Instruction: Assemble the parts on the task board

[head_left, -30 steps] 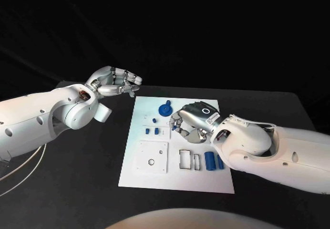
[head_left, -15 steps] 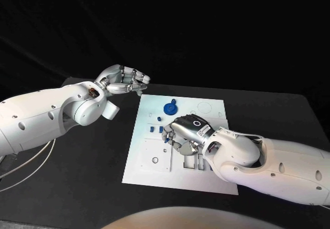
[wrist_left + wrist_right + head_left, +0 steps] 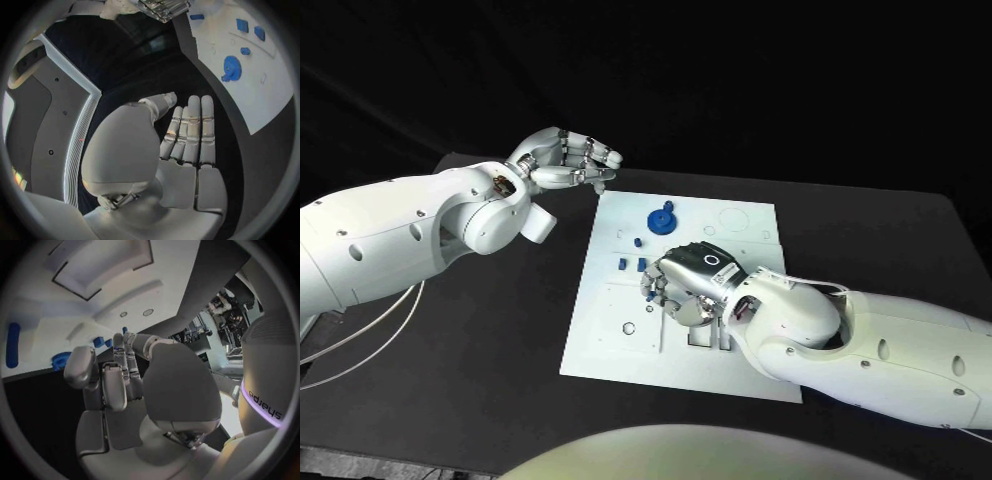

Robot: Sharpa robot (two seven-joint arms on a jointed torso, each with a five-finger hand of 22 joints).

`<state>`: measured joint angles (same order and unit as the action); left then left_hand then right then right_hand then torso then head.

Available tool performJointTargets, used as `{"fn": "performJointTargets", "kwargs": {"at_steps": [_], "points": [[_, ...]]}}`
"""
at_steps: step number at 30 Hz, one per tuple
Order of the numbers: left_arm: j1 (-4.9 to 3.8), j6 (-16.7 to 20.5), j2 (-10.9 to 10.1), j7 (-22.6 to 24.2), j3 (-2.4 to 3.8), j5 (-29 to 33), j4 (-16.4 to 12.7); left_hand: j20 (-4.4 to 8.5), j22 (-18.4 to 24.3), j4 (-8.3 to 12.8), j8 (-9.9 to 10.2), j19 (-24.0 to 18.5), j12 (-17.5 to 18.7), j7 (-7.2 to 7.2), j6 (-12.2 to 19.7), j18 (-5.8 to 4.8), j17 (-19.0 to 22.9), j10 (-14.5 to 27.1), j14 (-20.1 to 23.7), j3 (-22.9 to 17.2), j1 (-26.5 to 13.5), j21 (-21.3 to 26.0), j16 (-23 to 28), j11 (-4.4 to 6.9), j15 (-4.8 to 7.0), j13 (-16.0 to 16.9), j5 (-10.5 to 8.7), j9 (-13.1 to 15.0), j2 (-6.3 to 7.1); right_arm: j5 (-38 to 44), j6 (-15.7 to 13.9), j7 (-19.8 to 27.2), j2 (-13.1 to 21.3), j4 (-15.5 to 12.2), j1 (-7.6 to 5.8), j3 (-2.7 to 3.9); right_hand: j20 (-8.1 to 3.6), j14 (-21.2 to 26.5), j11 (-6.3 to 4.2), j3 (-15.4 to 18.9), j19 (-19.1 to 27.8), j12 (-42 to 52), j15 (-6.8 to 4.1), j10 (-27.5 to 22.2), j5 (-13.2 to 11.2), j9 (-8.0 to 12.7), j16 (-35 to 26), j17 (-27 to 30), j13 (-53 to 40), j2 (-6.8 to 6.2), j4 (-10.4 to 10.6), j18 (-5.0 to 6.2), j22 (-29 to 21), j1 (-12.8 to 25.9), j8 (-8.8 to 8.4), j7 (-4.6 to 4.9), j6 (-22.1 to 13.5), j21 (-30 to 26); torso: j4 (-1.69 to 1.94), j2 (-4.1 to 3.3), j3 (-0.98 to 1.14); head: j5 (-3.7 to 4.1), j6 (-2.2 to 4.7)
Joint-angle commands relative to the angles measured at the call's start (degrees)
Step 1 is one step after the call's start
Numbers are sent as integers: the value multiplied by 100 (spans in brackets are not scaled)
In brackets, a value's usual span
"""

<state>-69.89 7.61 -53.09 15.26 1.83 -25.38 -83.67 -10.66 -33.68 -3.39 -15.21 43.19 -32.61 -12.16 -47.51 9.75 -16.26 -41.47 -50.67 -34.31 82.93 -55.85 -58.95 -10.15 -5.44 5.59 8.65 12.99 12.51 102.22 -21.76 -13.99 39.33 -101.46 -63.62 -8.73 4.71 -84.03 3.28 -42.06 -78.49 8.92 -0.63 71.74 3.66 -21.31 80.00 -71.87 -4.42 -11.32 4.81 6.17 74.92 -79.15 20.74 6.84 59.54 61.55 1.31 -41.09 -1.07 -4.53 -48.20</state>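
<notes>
Two hands over white board, parts on board.
Head view: left hand (image 3: 567, 160) fingers curled in, empty, off the board (image 3: 733, 370) far-left corner; right hand (image 3: 687, 282) palm-down mid-board, grip unclear; blue gear (image 3: 661, 219) at far end.
Left wrist view: fingers straight, together, empty.
Right wrist view: fingers extended toward small blue parts (image 3: 100, 342); arm lettering reads "sharpa".

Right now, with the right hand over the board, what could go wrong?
1. The right hand sits well above the task board and the small blue parts. A low sweep could scatter them.
2. In the head view that hand hides the board beneath it, so any contact there can't be checked.
3. The left hand hangs off the board's far corner, near the blue gear. A careless move inward might clip it.
</notes>
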Motion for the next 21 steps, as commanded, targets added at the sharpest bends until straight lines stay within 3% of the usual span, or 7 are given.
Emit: {"fn": "performJointTargets", "kwargs": {"at_steps": [1, 21], "points": [[-2, -99, 15, 11, 2, 46, -4, -28, 5, 8, 20, -17, -29, -115, 50, 73, 0, 29, 17, 14, -7, 23, 24, 7, -26, -6, 34, -6, -30, -13, 152, 39, -9, 24, 18, -5, 4, -215, -1, -13, 8, -20, -52, 15, 19, -136, 7, 6, -9, 36, -35, -39, 168, 5, 13, 21, 29, -22, -4, 0, 2, -23, -22], [-2, -108, 26, 6, 0, 46, 4, -30, 7, 9, 15, -18, -36, -116, 51, 74, -2, 38, 19, 19, -9, 26, 22, 6, -27, -6, 34, -5, -31, -29, 223, 38, -71, 108, 85, -17, 4, -215, 1, -16, 9, -27, -50, 14, 18, -140, 6, 8, -9, 41, -42, -39, 169, 13, 13, 24, 22, -24, 4, 1, 2, -41, -61]]}}
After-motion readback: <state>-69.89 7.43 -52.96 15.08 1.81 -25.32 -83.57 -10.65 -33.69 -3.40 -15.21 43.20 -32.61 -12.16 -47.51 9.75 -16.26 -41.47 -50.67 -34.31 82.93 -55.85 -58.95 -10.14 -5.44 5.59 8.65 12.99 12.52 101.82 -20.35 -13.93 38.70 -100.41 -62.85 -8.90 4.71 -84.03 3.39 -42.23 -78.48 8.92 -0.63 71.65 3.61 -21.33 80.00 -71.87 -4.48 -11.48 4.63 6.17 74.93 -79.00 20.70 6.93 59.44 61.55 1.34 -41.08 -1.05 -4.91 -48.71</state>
